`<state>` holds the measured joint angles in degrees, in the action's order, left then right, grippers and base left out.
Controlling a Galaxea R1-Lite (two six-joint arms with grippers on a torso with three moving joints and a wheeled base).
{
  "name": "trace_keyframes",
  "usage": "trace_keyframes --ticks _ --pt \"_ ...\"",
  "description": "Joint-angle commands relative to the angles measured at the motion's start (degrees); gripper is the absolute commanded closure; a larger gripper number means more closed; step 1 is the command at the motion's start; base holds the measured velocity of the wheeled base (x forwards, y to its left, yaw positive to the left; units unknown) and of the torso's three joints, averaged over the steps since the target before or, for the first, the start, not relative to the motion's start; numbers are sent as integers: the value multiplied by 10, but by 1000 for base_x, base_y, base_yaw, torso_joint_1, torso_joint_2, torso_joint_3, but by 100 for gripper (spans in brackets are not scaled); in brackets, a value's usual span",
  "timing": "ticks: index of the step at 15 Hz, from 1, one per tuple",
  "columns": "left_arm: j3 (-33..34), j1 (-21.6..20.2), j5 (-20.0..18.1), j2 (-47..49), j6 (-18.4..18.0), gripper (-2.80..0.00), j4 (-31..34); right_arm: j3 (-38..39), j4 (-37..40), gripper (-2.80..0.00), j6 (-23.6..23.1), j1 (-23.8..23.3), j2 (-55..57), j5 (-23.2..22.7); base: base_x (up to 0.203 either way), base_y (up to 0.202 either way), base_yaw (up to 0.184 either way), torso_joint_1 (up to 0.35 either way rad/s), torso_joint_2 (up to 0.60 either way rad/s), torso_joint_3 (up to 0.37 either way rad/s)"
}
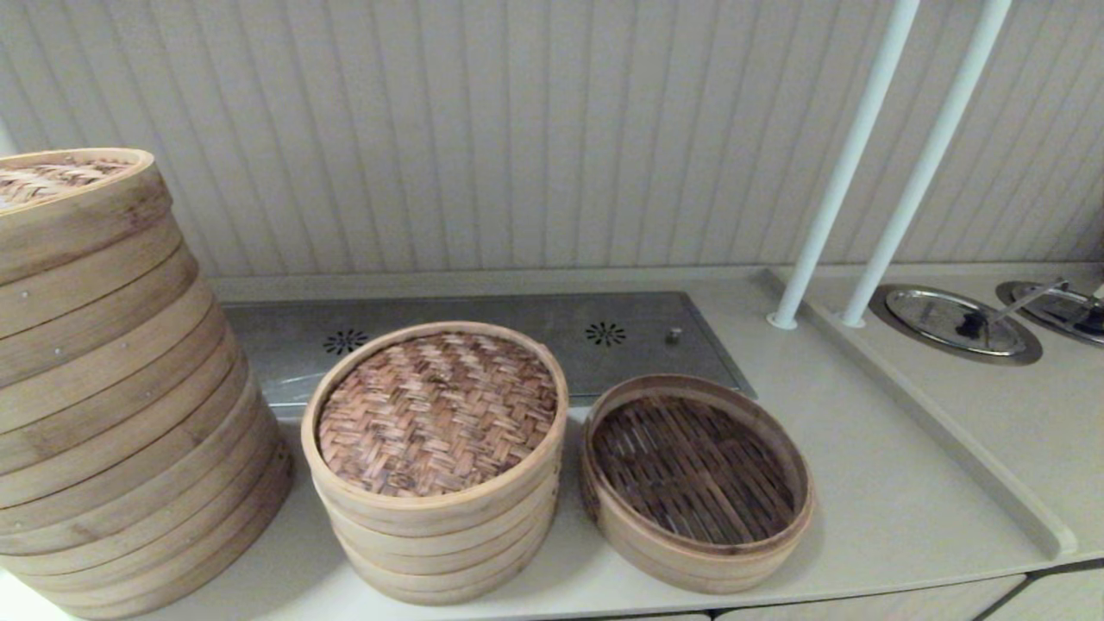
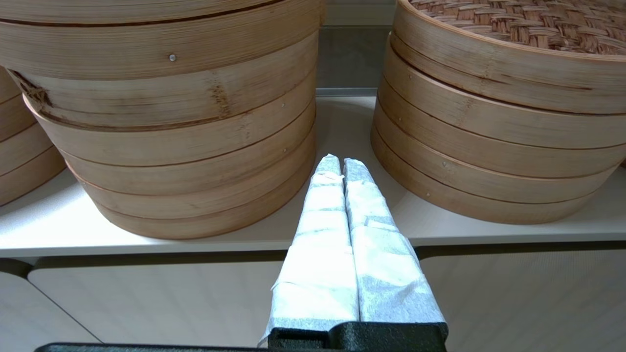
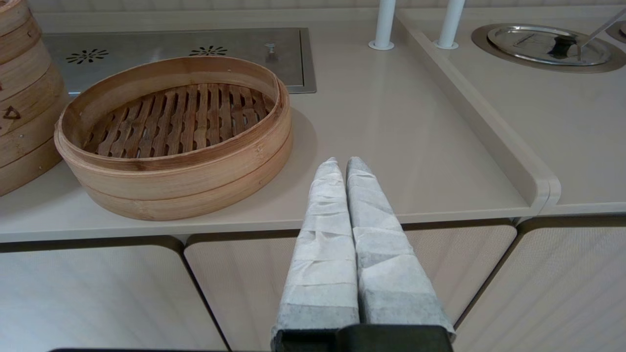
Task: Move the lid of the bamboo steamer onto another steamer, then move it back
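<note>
The bamboo steamer lid (image 1: 438, 412), reddish-brown herringbone weave in a pale hoop, rests on top of the several-tier stack (image 1: 435, 543) at the counter's middle; its edge shows in the left wrist view (image 2: 533, 19). To its right sits the low single steamer (image 1: 695, 479) with a dark slatted floor, uncovered, also seen in the right wrist view (image 3: 176, 137). Neither gripper shows in the head view. My left gripper (image 2: 341, 164) is shut and empty, low at the counter's front edge between the two stacks. My right gripper (image 3: 341, 164) is shut and empty, at the front edge right of the low steamer.
A very tall, wide stack (image 1: 112, 388) with a paler woven lid stands at the left. A steel plate (image 1: 517, 341) lies behind the steamers. Two white poles (image 1: 862, 164) rise at the right, beside a raised ledge (image 1: 940, 414) and round steel lids (image 1: 953, 321).
</note>
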<state>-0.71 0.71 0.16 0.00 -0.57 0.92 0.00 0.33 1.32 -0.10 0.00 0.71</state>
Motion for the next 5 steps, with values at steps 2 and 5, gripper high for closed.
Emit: trace_keyframes --ticks 2,5 --pt "0 0 0 1 0 0 0 1 0 0 0 0 3 0 0 0 0 0 0 0" --pt "0 0 0 1 0 0 0 1 0 0 1 0 3 0 0 0 0 0 0 0"
